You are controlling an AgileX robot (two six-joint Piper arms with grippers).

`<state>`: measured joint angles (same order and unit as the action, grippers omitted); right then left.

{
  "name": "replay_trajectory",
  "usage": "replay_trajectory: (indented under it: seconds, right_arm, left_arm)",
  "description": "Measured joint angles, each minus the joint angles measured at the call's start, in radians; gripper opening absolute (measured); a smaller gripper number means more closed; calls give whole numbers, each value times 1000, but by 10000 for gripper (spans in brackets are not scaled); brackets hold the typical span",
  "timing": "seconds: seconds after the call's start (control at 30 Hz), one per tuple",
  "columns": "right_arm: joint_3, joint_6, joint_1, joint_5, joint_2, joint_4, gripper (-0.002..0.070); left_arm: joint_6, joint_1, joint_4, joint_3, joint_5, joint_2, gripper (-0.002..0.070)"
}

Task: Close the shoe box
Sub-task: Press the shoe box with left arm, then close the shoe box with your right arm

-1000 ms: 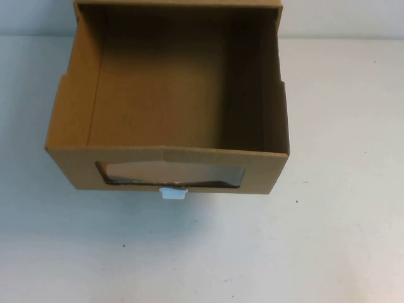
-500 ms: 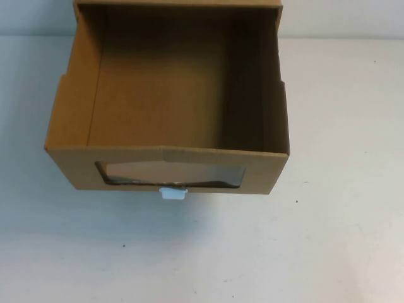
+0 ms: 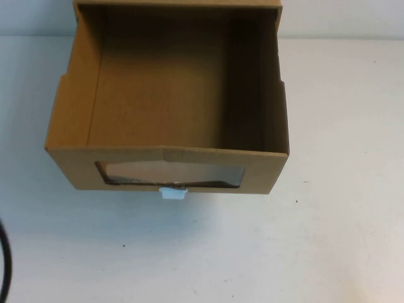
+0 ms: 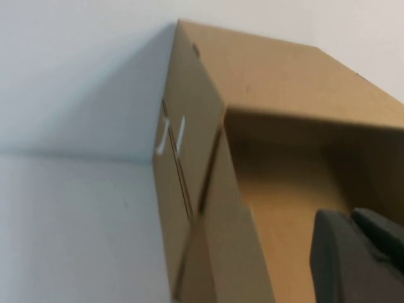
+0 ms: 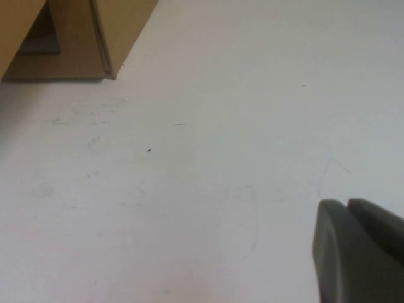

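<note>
The brown cardboard shoe box (image 3: pixel 68 120) stands at the table's far middle, its drawer pulled out toward me and empty inside. The front has a wide clear window (image 3: pixel 170 174) with a small white pull tab (image 3: pixel 172 193) below it. In the left wrist view the box's outer sleeve (image 4: pixel 284 69) and the drawer's side wall (image 4: pixel 221 208) show close up. My left gripper (image 4: pixel 350 218) is shut and empty, beside the box's left side. My right gripper (image 5: pixel 347 205) is shut and empty over bare table, to the right of the box corner (image 5: pixel 120 25).
The white table (image 3: pixel 328 240) spreads in front of and to both sides of the box. A white wall stands behind the box. A thin dark curved thing (image 3: pixel 5 265) shows at the high view's lower left edge.
A thin dark curved thing has come into the high view at the lower left edge. The box has not moved.
</note>
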<state>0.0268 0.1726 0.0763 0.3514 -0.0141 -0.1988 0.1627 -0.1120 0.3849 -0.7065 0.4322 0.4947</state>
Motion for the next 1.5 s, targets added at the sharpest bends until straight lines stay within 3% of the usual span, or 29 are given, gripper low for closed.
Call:
replay_trajectory:
  seconds: [0.23,0.47,0.77,1.27,1.5]
  right_arm:
    - [0,0,0,0,0,0,-11]
    - [0,0,0,0,0,0,-11]
    - [0,0,0,0,0,0,-11]
    - [0,0,0,-74,0,2,-12]
    - [0,0,0,-401,0,-308,-12]
  left_arm:
    - [146,0,-5,-602,253,554,-2]
    - [316,0,134,-1179,502,1097,-2]
    - [316,-18,243,-1826,753,1660,-2]
    - [322,-25,217,-1909,779,1744,-2]
    - [326,-27,200,-1909,785,1741,-2]
